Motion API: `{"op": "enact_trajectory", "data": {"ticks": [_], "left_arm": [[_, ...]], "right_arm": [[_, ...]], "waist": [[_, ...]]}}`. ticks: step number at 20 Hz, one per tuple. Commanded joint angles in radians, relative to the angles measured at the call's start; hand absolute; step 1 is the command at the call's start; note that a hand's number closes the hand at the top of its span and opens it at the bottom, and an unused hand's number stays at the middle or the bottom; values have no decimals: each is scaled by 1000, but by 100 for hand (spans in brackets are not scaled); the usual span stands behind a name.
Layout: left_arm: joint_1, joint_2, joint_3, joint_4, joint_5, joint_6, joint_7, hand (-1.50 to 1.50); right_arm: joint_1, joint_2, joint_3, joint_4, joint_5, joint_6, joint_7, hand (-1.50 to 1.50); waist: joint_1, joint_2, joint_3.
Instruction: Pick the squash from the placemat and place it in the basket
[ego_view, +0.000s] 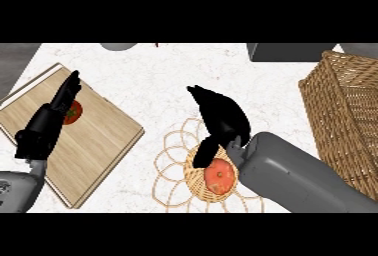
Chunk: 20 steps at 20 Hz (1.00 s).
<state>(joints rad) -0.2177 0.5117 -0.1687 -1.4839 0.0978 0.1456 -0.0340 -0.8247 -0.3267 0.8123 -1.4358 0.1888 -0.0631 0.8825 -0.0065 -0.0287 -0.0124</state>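
So the squash (220, 176) is a roundish orange-red one, sitting on the woven middle of the loopy tan placemat (171, 167). The tall wicker basket (345, 112) is off at the right side, well apart from it.

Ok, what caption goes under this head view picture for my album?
Right hand poised over the orange squash on the woven placemat, wicker basket at right.

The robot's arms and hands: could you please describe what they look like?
The left forearm and right forearm are smooth, rounded grey shells. Each ends in a black hand, the left hand and right hand, with slim fingers and a thumb. No cables or sleeves show, but the left forearm has dark markings.
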Motion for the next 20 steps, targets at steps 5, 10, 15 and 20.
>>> {"op": "enact_trajectory", "data": {"ticks": [5,10,15,20], "left_arm": [[28,-9,17,-3,-7,4,-38,0],[1,14,46,-11,15,-30,7,0],[-12,-4,38,-50,7,-32,48,0],[5,-35,22,-19,-32,-19,0,0]], "right_arm": [[-178,4,-58,-135,-274,370,432,-150],[-238,-41,-104,-112,-378,396,492,-150],[-199,-30,-45,-99,-380,355,468,-150],[-153,-52,29,-47,-371,386,407,-150]], "waist": [[-5,16,9],[0,21,10],[5,25,11],[5,28,11]]}}
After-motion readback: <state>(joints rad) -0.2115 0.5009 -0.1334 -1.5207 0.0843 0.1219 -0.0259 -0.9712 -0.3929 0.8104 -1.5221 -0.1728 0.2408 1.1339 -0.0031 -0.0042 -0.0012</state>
